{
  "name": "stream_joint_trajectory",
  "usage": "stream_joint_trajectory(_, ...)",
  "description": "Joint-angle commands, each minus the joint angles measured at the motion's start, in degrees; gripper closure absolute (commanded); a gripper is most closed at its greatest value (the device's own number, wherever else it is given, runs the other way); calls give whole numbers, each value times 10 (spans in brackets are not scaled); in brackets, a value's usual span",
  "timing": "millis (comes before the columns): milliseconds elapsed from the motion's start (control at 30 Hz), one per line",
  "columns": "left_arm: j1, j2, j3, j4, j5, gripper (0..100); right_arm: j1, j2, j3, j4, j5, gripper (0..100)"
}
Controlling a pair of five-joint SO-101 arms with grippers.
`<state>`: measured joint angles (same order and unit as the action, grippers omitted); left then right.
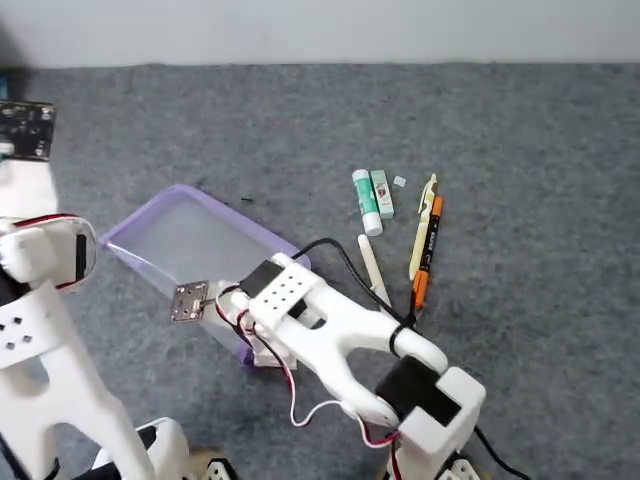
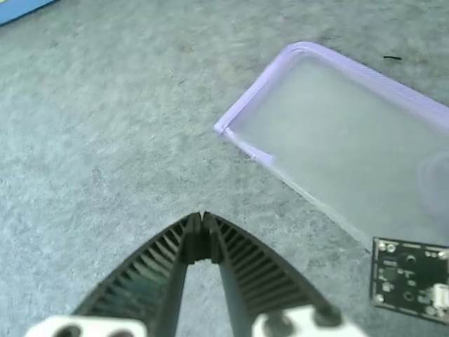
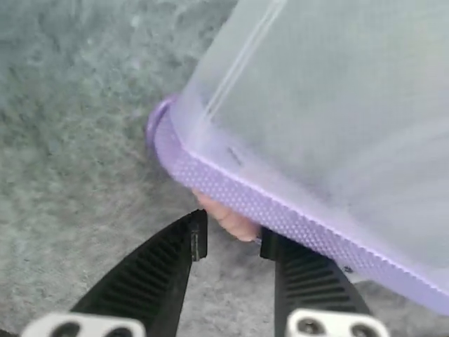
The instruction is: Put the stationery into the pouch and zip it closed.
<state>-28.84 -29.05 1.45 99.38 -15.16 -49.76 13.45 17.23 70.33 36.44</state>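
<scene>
The grey table (image 1: 520, 150) carries everything. The left arm (image 1: 40, 330) stands at the table's near left edge. The right arm (image 1: 340, 330) lies low across the near middle, and its wrist is over the near corner of the pouch.

The pouch (image 1: 185, 245) is translucent with a purple rim and lies flat, left of centre. It has no stationery in it.

The right claw (image 3: 233, 239) is at that purple corner, closed narrow on a peach-coloured tab (image 3: 224, 214) that sits between its tips, just under the rim. The left claw (image 2: 202, 223) is closed tip to tip with nothing in it, above bare table near the pouch's far left corner. A small circuit board (image 2: 410, 277) shows over the pouch.

The stationery lies loose on the table to the right of the pouch:

- An orange marker (image 1: 428, 255) touches a cream pen (image 1: 424, 225) alongside it.
- A cream stick (image 1: 371, 262) lies nearer the pouch.
- A green-capped glue stick (image 1: 365, 203) has a small green-and-white block (image 1: 382, 193) just beside it.
- A tiny white scrap (image 1: 400, 182) lies near the block.
</scene>
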Motion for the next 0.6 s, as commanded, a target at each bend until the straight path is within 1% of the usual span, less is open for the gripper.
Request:
stream_joint_trajectory(0,-18,-15,-5,5,-4,986,6,24,-28,-7,5,838)
stream_joint_trajectory(200,-21,-15,-5,4,-4,986,-12,67,-40,-3,6,840)
stream_joint_trajectory(367,-21,-15,-5,5,-4,986,-12,73,-40,-2,6,848)
stream_joint_trajectory(567,-22,-15,-5,5,-4,986,-17,74,-40,-2,6,991)
